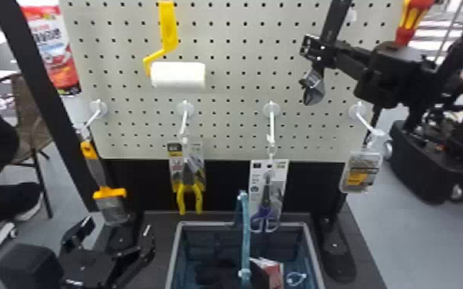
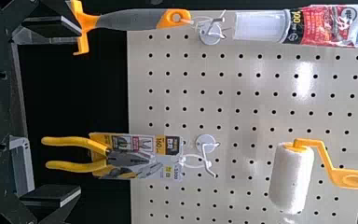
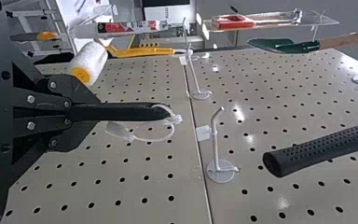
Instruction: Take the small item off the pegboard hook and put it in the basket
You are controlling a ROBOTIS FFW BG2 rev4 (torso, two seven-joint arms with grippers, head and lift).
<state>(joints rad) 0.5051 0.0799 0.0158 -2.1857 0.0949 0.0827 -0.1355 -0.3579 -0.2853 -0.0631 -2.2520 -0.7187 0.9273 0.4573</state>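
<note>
At the left of the head view, the left gripper (image 1: 113,235) is spread wide beside a grey scraper with orange fittings (image 1: 109,193); its own wrist view gives the clear plastic end of a foil-and-plastic tube pack (image 2: 326,25) and the printed card behind a pair of yellow-handled pliers (image 2: 74,141), both in finer detail than from the head. Next, a white paint roller on a yellow plastic frame (image 1: 179,75) hangs on the cream perforated pegboard (image 1: 234,92). Below centre sits the grey-rimmed, dark blue basket (image 1: 242,223), with a red-and-white packet (image 1: 275,273) inside. Farther right, the right gripper (image 1: 315,52) is clamped on the small item (image 1: 334,21), a slim black-handled tool, in front of the pegboard, above and to the right of the basket. The head view shows the tool's grey lower part; the right wrist view adds the white plastic loop (image 3: 154,139) at the handle's rounded end, and a green trowel (image 3: 284,45). The tool's long axis is near upright, handle end up, leaning slightly right, grey part down.
</note>
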